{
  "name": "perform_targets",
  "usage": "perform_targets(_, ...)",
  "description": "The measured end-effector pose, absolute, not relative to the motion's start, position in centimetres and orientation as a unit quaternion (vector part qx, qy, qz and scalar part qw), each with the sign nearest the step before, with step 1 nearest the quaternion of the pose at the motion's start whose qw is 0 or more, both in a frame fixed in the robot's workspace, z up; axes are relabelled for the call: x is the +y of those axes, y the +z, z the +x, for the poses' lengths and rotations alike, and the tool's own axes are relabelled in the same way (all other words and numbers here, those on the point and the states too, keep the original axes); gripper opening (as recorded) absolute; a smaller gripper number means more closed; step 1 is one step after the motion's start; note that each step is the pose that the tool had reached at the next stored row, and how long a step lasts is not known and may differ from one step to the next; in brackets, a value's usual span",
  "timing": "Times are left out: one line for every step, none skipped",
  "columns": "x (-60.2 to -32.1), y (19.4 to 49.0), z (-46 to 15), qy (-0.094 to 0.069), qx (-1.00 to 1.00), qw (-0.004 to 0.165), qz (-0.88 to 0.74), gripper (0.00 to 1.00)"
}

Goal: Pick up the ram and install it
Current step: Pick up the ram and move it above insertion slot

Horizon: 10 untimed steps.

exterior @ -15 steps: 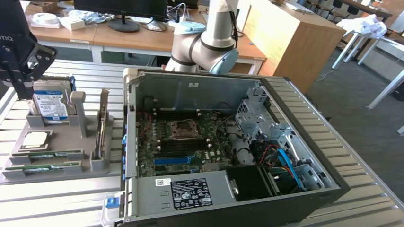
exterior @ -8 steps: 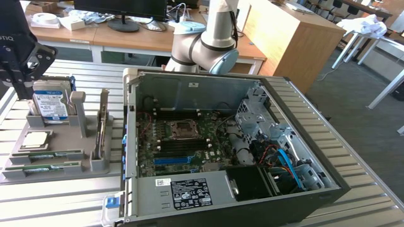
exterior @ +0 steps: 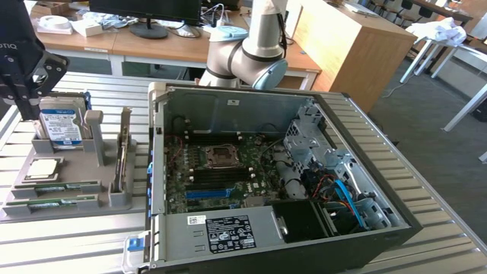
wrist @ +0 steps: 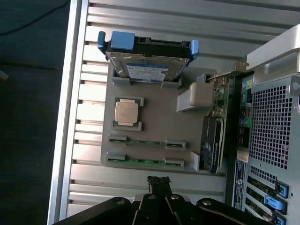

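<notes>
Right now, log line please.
black gripper: shut, empty, over grey plastic tray | two thin green ram sticks: lying in tray

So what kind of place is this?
Probably a robotics lab or office workshop: a robot arm stands behind an opened computer case on a metal table, with desks and a monitor beyond.

Two ram sticks (wrist: 146, 142) (wrist: 145, 162), one processor (wrist: 127, 112), one hard drive (wrist: 146, 70), one case (exterior: 228, 108)
</notes>
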<state>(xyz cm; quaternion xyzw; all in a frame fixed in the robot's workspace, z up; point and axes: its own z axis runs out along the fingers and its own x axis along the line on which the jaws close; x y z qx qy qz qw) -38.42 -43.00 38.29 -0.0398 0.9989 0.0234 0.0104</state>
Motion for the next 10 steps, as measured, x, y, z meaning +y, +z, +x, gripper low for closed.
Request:
perform_targets(-43.0, 38.29, -38.42, 0.023, 0.999, 0.01, -0.042, 0.1)
perform_targets(-43.0, 38.29, -38.42, 0.023, 0.999, 0.01, -0.045, 0.1)
perform_targets(-43.0, 38.29, -38.42, 0.023, 0.999, 0.01, -0.048, 0.1)
perform_targets(-43.0, 38.29, -38.42, 0.023, 0.998, 0.01, -0.051, 0.1)
perform_targets(-43.0, 38.29, -38.42, 0.024, 0.998, 0.01, -0.054, 0.1)
perform_targets(-43.0, 38.29, -38.42, 0.024, 0.998, 0.01, -0.057, 0.1)
perform_targets(-43.0, 38.29, -38.42, 0.024, 0.998, 0.01, -0.06, 0.1)
perform_targets(-43.0, 38.29, -38.42, 0.024, 0.998, 0.01, -0.063, 0.1)
perform_targets(-43.0, 38.29, -38.42, 0.024, 0.997, 0.009, -0.076, 0.1)
perform_targets(-43.0, 38.29, -38.42, 0.024, 0.996, 0.009, -0.086, 0.1)
